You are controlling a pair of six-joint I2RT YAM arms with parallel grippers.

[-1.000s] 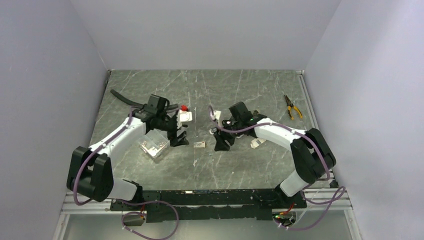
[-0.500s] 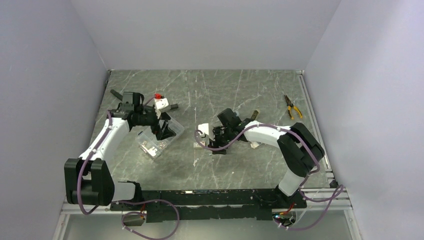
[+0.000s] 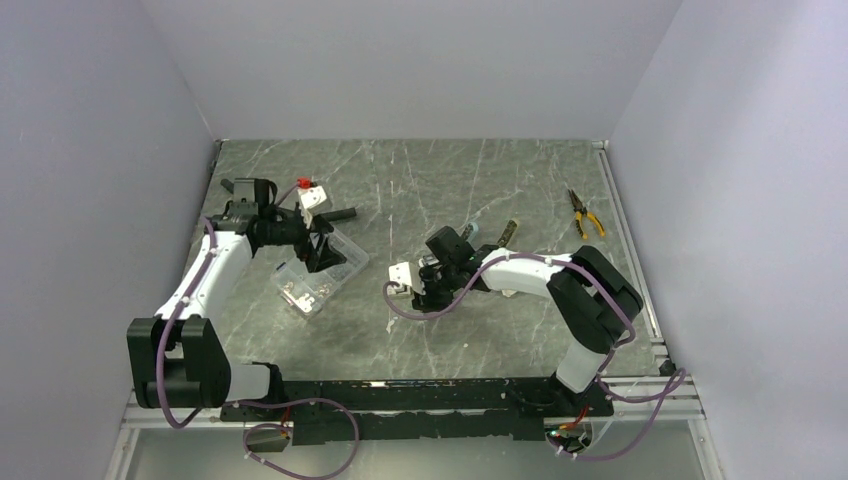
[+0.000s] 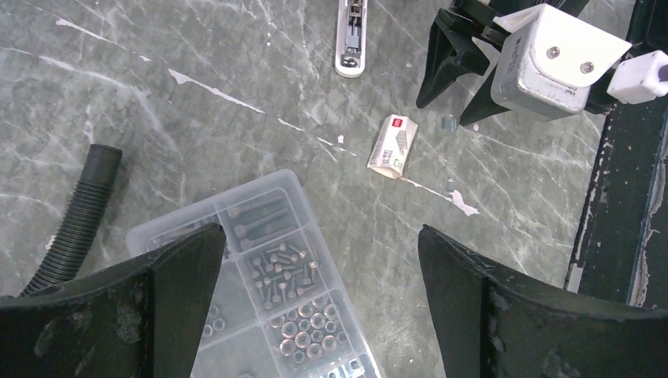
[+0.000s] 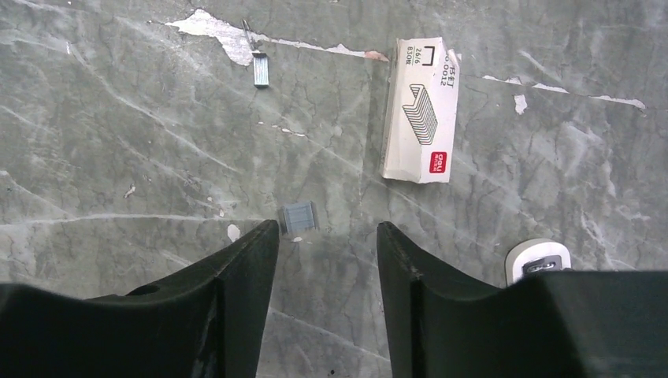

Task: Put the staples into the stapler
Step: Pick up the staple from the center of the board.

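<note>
The staples box (image 5: 421, 110), small and white with a red mark, lies flat on the marble table (image 5: 118, 118); it also shows as the staples box (image 4: 391, 146) in the left wrist view. A loose grey staple strip (image 5: 299, 216) lies just off my right gripper's left fingertip. My right gripper (image 5: 327, 228) hovers low and open, nothing between its jaws. The white stapler (image 4: 351, 35) lies beyond the box, its rounded end (image 5: 536, 261) beside my right finger. My left gripper (image 4: 323, 236) hangs wide open and empty above the clear case.
A clear compartment case (image 4: 260, 276) of bolts and nuts sits under my left gripper. A black corrugated hose (image 4: 75, 220) runs at the far left. Yellow-handled pliers (image 3: 585, 213) lie far right. Another small staple piece (image 5: 261, 71) rests near the box.
My left arm has drawn back to the far left over the clear case, its jaws spreading wide. My right gripper has slid left and lower, ending beside the staples box.
</note>
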